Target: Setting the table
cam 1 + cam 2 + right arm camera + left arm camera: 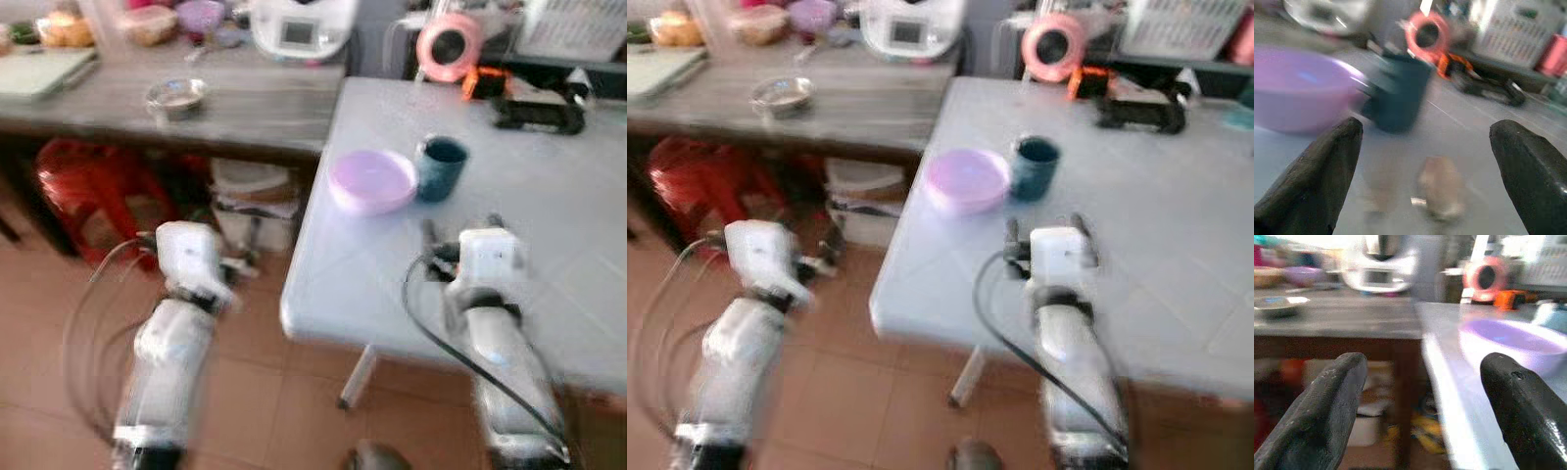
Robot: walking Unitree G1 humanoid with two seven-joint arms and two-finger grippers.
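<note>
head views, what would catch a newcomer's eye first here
The purple bowl and dark teal mug sit side by side near the white table's left edge. The right hand is open over the table short of them, the left hand open beside the table edge. A pink ring-shaped thing stands at the far end.

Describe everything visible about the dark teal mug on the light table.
The dark teal mug stands upright on the light table, mouth open upward, with a handle on the side facing the pink bowl. It looks glossy, perhaps ceramic or plastic; blur hides finer detail and any contents. It sits right beside the bowl, close enough that contact cannot be ruled out. Nothing grips it: the right gripper is open, short of it, pointed its way.
</note>
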